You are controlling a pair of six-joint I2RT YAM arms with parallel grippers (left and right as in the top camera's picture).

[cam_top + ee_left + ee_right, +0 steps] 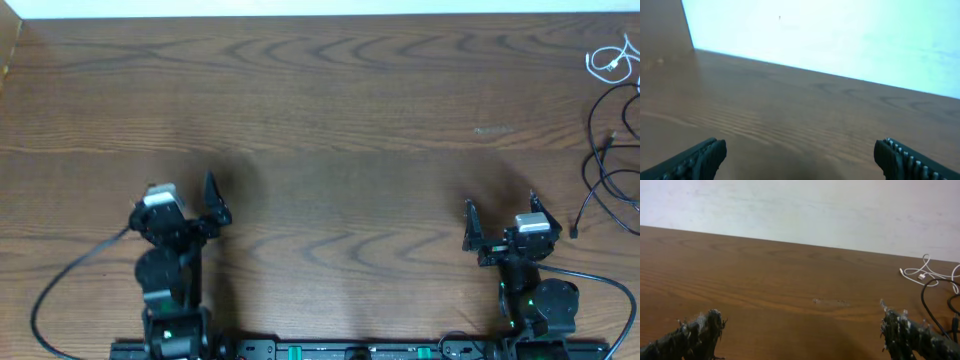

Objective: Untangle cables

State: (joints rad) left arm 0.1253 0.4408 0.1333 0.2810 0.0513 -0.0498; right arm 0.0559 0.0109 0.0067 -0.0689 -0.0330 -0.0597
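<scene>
A wide table point(330, 120) of dark brown wood-grain laminate filled the overhead view, its grain running in long loops across the top. Along its far edge stood a plain pale wall point(790, 205), which looked bluish in the left wrist view. The thin cables lay bunched at the table's far right corner: a short white cord point(608, 62) in a loose coil nearest the wall, and long black cords point(605, 150) sprawled in open loops just below it, running off the right edge of the view. Both arms sat at the near edge, the left well apart from the cables, the right close to the black cords. The left end effector point(800, 150) had its jaws spread fully wide and gripped nothing. The right end effector point(800, 320) was likewise spread wide and empty; its finger pads point(702, 330) looked frayed or linty, though the blur left that unsure.
</scene>
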